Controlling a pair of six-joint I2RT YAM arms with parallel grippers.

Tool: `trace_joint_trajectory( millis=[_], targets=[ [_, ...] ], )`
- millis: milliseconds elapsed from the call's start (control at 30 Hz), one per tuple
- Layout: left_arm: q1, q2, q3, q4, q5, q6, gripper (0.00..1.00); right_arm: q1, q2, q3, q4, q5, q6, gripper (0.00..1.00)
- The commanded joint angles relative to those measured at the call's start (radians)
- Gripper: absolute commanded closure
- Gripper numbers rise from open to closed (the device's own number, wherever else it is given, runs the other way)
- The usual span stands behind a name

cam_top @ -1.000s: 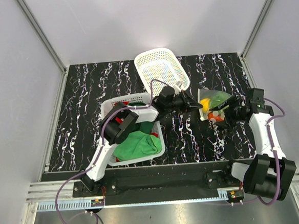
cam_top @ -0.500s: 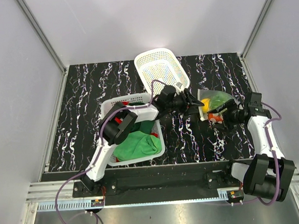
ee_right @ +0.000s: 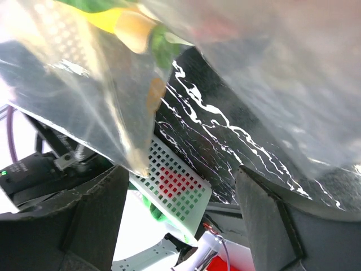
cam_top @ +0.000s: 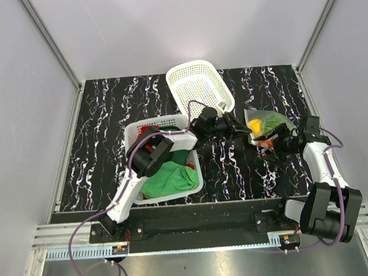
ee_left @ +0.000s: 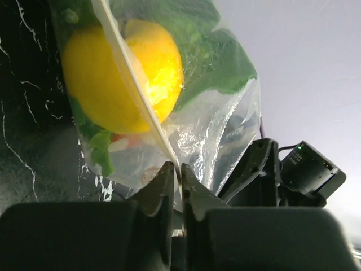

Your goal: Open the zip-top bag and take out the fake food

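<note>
Top external view: the zip-top bag (cam_top: 268, 126), fake food (cam_top: 256, 128) inside it, lies right of centre on the black marbled worktop (cam_top: 107, 118), between both hands. Left wrist view shows the left hand (ee_left: 176, 172) narrowed to a pinch on the bag's white zip strip, below a yellow lemon (ee_left: 121, 79) and green lettuce (ee_left: 217, 56). The right hand (cam_top: 284, 145) sits at the bag's lower right edge, fingers wide, gripping nothing.

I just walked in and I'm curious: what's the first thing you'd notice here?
The bright yellow lemon jumps out first, glowing inside the clear zip-top bag on the right of the black marbled table. The left gripper pinches the bag's edge while the right gripper stands open at its other side. On the left, a white basket holds a green cloth.
</note>
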Motion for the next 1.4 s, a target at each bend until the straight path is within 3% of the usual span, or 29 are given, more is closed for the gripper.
trace_joint_trajectory(
  millis=[0, 200, 567, 767, 800, 867, 900, 933, 1033, 1100, 1367],
  targets=[
    [-0.005, -0.067, -0.035, 0.09, 0.038, -0.019, 1.0, -0.003, -0.002, -0.004, 0.067, -0.04, 0.009, 0.16],
    [-0.008, -0.122, -0.075, 0.061, 0.042, -0.005, 1.0, -0.003, -0.019, -0.019, 0.099, -0.054, 0.066, 0.17],
    [-0.028, -0.204, -0.121, -0.022, 0.049, 0.041, 1.0, -0.003, -0.033, -0.09, 0.211, -0.101, 0.164, 0.38],
    [-0.039, -0.23, -0.13, -0.053, 0.071, 0.066, 1.0, -0.003, -0.081, -0.097, 0.209, -0.092, 0.193, 0.63],
    [-0.04, -0.238, -0.138, -0.061, 0.072, 0.072, 1.0, -0.003, -0.087, -0.093, 0.206, -0.095, 0.196, 0.79],
    [-0.039, -0.26, -0.144, -0.084, 0.084, 0.089, 1.0, -0.003, -0.085, -0.08, 0.199, -0.112, 0.208, 0.97],
    [-0.039, -0.271, -0.139, -0.141, 0.088, 0.124, 1.0, -0.003, -0.084, -0.077, 0.189, -0.112, 0.213, 1.0],
    [-0.04, -0.284, -0.135, -0.177, 0.088, 0.144, 0.96, -0.003, -0.084, -0.071, 0.16, -0.111, 0.216, 1.0],
    [-0.049, -0.345, -0.13, -0.295, 0.078, 0.207, 0.63, -0.003, -0.096, -0.047, 0.108, -0.086, 0.21, 1.0],
    [-0.054, -0.382, -0.133, -0.347, 0.077, 0.23, 0.52, -0.003, -0.088, -0.036, 0.078, -0.085, 0.193, 1.0],
    [-0.103, -0.416, -0.182, -0.331, 0.094, 0.155, 0.51, -0.003, -0.084, 0.002, 0.024, -0.083, 0.187, 1.0]
  ],
)
